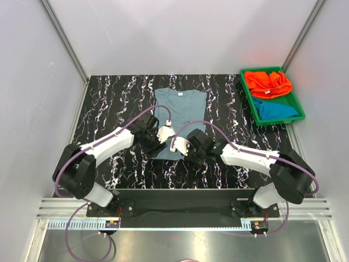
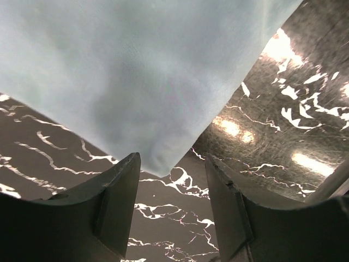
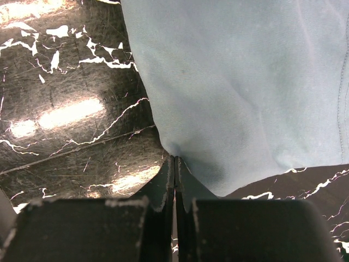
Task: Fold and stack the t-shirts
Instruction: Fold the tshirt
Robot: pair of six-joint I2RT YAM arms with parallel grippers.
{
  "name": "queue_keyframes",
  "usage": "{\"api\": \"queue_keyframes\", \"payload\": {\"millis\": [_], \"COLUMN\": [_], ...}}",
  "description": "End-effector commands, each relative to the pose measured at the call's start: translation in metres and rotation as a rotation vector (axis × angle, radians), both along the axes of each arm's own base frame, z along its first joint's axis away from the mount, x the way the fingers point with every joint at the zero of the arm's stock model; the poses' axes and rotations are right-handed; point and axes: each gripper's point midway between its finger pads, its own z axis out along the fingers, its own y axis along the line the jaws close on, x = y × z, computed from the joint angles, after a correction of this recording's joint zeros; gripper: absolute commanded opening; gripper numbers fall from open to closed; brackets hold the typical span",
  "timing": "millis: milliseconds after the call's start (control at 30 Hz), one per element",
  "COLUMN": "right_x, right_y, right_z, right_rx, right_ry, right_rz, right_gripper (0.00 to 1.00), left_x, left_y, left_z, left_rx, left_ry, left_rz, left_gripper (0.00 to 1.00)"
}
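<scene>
- Grey-blue t-shirt [image 1: 180, 112] lies flat on the table [image 1: 109, 103]. My left pincer [image 1: 163, 133] and right pincer [image 1: 178, 144] sit at its near hem, placed, I judge, to lift it for folding.
- Left wrist: left pincer [image 2: 172, 180] half open, hem corner just beyond its tips, ungripped.
- Right wrist: right pincer [image 3: 174, 164] closed, pinching the hem; cloth between the tips is hidden.

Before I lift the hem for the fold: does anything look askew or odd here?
Nothing spilled or damaged; the dusty grey-blue cloth t-shirt lies flat. One mismatch: the right fingers are pinched shut on its near hem, while the left fingers stand open astride the other corner, not gripping.
</scene>
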Motion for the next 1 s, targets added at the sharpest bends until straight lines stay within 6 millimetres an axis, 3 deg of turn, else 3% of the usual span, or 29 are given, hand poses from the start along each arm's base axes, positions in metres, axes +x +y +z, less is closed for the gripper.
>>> {"api": "queue_keyframes", "payload": {"millis": [0, 667, 733, 767, 867, 967], "right_x": [0.012, 0.012, 0.012, 0.013, 0.014, 0.016], "right_y": [0.007, 0.005, 0.006, 0.006, 0.006, 0.004], "right_z": [0.012, 0.012, 0.012, 0.013, 0.015, 0.016], "right_rx": [0.033, 0.033, 0.033, 0.034, 0.036, 0.033], "right_ry": [-0.03, -0.022, -0.022, -0.023, -0.03, -0.037], "right_rz": [-0.017, -0.026, -0.025, -0.026, -0.028, -0.036], "right_gripper": [0.0, 0.0, 0.0, 0.0, 0.0, 0.0], "left_x": [0.006, -0.006, -0.004, -0.004, -0.002, -0.002], "left_y": [0.001, 0.025, 0.025, 0.026, 0.025, 0.025], "left_z": [-0.009, -0.058, -0.061, -0.063, -0.062, -0.057], "left_rx": [0.016, 0.155, 0.159, 0.16, 0.147, 0.137], "left_ry": [0.006, 0.167, 0.178, 0.19, 0.208, 0.205], "left_rz": [-0.005, 0.014, 0.02, 0.025, 0.04, 0.032], "left_gripper": [0.56, 0.64, 0.58, 0.43, 0.18, 0.14]}}
